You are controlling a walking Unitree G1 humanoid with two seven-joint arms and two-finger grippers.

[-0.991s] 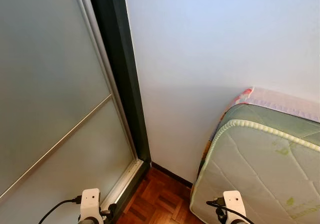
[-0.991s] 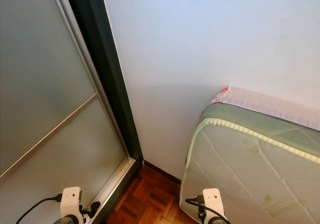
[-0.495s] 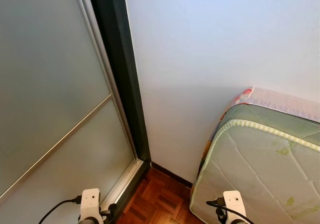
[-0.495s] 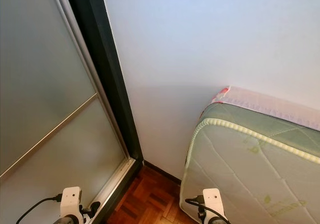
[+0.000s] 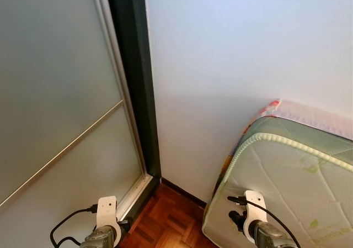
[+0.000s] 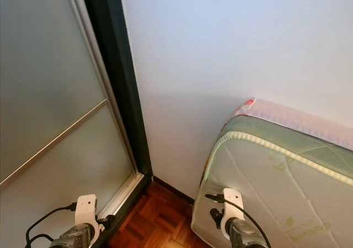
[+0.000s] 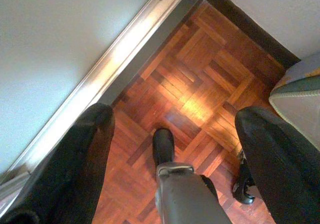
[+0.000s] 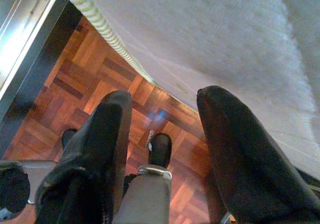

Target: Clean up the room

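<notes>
Mattress (image 5: 292, 187) leaning on the wall looks bulky, soft and floppy, best gripped at its piped edge; my left pincer (image 7: 170, 134) and right pincer (image 8: 162, 129) gape empty

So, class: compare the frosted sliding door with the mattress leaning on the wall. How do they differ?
The frosted sliding door is flat, smooth and grey, with a thin metal bar across it; the mattress is thick, quilted and pale green with a corded edge. The door sits in a dark frame on a floor track; the mattress leans tilted against the white wall. Both stand upright by the parquet floor.
</notes>
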